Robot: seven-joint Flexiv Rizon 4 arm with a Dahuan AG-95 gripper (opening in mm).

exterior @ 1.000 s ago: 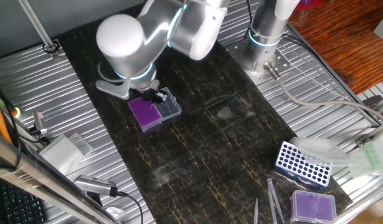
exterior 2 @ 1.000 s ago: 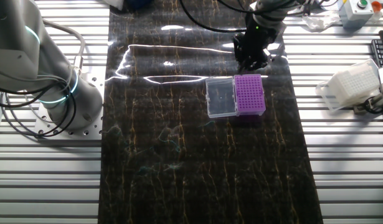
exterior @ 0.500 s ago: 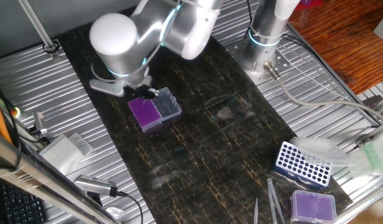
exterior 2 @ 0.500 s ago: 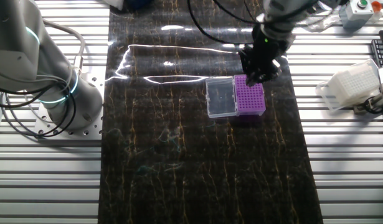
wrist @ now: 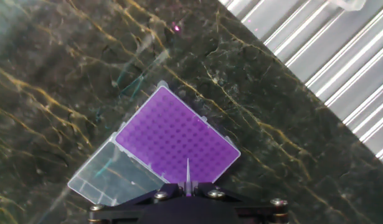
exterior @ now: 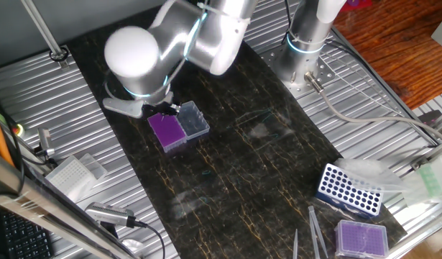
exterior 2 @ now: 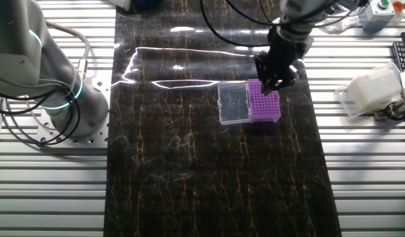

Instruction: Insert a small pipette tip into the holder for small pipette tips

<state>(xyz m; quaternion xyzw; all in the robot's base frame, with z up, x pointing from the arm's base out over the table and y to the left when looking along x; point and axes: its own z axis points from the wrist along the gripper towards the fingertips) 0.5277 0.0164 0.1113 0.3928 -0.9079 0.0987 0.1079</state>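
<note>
The holder (wrist: 175, 144) is a small square box with a bright purple gridded top and a clear lid panel (wrist: 110, 175) joined alongside; it lies on the dark mat (exterior: 228, 165). It also shows in one fixed view (exterior: 168, 130) and in the other fixed view (exterior 2: 263, 101). My gripper (wrist: 187, 184) is shut on the small pipette tip (wrist: 187, 171), a thin pale sliver pointing down over the near edge of the purple grid. In the fixed views the gripper (exterior 2: 273, 76) hangs just above the holder's purple half; the tip is too small to see there.
A blue rack with round holes (exterior: 348, 189), a closed purple box (exterior: 361, 237) and grey tweezers (exterior: 315, 232) sit at the mat's near right corner. A white tip box (exterior 2: 372, 90) lies on the ribbed metal table. A second arm's base (exterior 2: 54, 99) stands beside the mat.
The gripper has moved from beside the holder's far edge to over its purple top, still holding the tip. The holder has not moved.
</note>
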